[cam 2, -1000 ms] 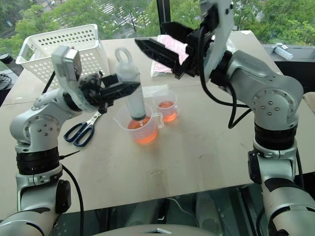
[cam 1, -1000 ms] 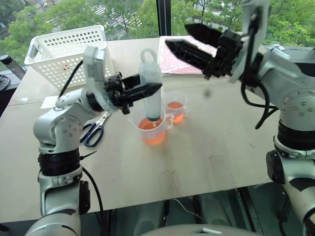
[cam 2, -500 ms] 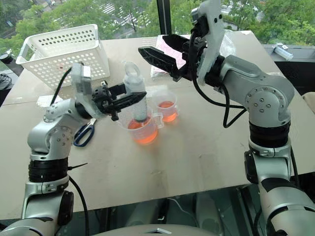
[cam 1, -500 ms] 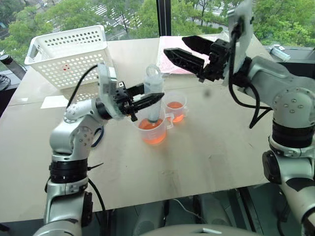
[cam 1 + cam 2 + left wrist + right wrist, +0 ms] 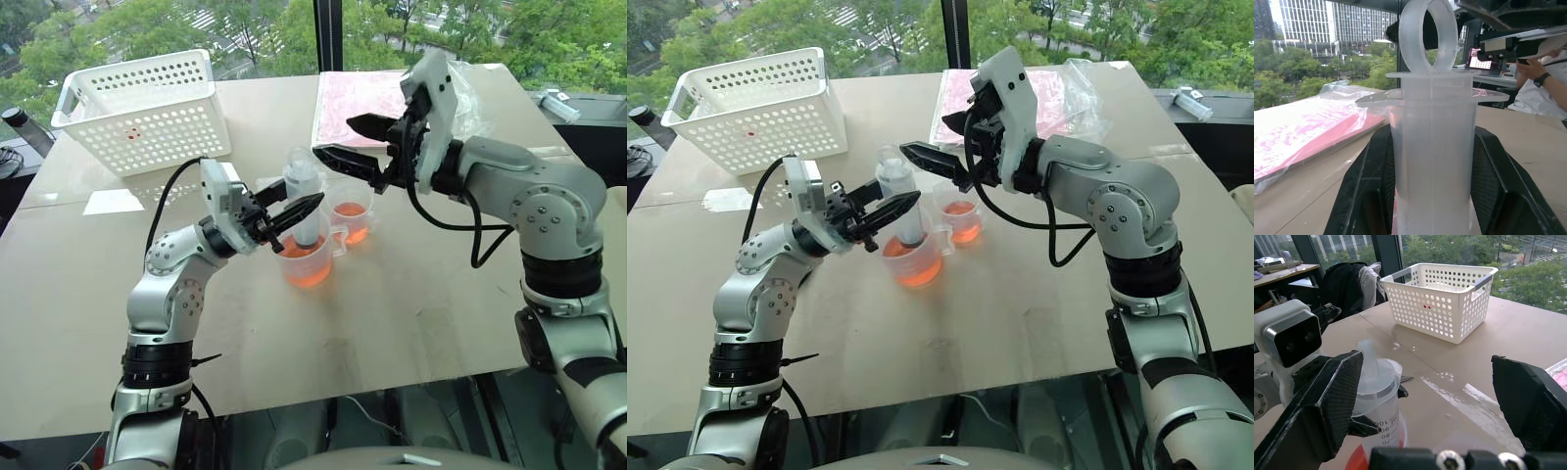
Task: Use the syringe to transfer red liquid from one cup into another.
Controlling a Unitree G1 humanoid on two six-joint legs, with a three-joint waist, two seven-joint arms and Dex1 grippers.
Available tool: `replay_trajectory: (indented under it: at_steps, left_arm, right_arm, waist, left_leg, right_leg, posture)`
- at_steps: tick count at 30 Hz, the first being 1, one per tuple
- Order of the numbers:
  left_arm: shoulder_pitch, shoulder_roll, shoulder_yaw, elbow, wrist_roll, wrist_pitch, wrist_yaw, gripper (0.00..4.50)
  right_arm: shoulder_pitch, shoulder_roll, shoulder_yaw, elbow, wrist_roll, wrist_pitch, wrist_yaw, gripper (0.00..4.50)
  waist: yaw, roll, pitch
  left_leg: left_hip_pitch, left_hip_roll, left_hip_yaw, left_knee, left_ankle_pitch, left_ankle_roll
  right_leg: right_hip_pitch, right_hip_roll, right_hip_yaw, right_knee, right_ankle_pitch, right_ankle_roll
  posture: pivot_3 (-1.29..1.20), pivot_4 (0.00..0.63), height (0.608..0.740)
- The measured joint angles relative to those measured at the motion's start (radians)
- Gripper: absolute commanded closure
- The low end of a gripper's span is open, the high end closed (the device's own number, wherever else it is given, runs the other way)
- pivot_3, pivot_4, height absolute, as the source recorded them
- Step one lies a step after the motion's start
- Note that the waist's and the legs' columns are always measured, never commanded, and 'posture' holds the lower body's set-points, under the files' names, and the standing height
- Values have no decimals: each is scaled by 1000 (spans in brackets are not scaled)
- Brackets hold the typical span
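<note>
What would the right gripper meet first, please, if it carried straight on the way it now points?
Probably the ring-topped plunger of the large clear plastic syringe, held upright by the left gripper. The open right gripper points leftward toward it, though depth is uncertain and it might pass just above.

The syringe (image 5: 304,201) stands in the larger cup (image 5: 306,257), the smaller cup (image 5: 352,215) just right, basket (image 5: 137,108) behind-left.

table (image 5: 411,313): beige, daylit | window (image 5: 245,29): green trees outside | far desk (image 5: 1283,271): near dark chair (image 5: 1344,286)
</note>
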Motion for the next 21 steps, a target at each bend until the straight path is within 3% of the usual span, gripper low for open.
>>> replay_trajectory:
  at_steps: [10, 18, 20, 21]
  left_arm:
    - [15, -6, 0, 13, 8, -38, 17, 3080]
    - [16, -5, 3, 37, 8, -42, 21, 3080]
    - [15, -5, 5, 40, 8, -42, 22, 3080]
    - [15, -5, 6, 41, 7, -42, 22, 3080]
  right_arm:
    - [0, 83, 20, -1, -60, 30, -27, 0]
    - [0, 130, 29, -8, -89, 46, -45, 3777]
    - [0, 133, 36, -18, -89, 48, -42, 4462]
    - [0, 133, 37, -18, -100, 48, -44, 4462]
  waist:
    - [-2, 0, 0]
    - [-4, 0, 0]
    - [-3, 0, 0]
    - [-3, 0, 0]
  left_leg:
    - [0, 0, 0, 0, 0, 0]
    - [0, 0, 0, 0, 0, 0]
    - [0, 0, 0, 0, 0, 0]
    - [0, 0, 0, 0, 0, 0]
  right_leg:
    - [0, 0, 0, 0, 0, 0]
    - [0, 0, 0, 0, 0, 0]
    - [0, 0, 0, 0, 0, 0]
    - [0, 0, 0, 0, 0, 0]
  posture:
    - [0, 150, 740]
    - [0, 150, 740]
    - [0, 150, 740]
    - [0, 150, 740]
